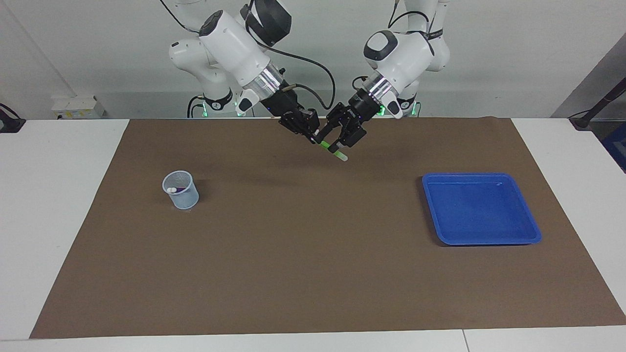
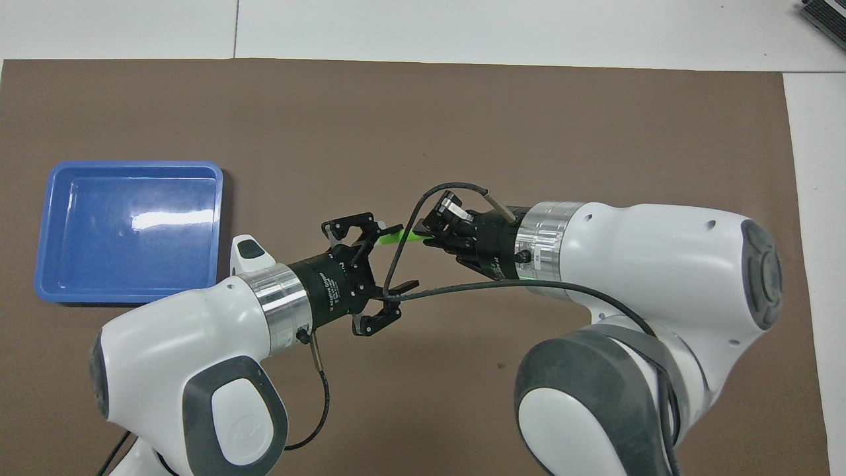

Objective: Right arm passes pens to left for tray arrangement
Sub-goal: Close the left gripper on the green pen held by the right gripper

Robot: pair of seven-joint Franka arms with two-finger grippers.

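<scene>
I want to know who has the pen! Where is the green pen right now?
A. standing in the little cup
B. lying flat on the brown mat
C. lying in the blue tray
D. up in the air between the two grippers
D: the green pen hangs above the brown mat, gripped by the right gripper, with the open left gripper around it; the blue tray holds no pen.
</scene>
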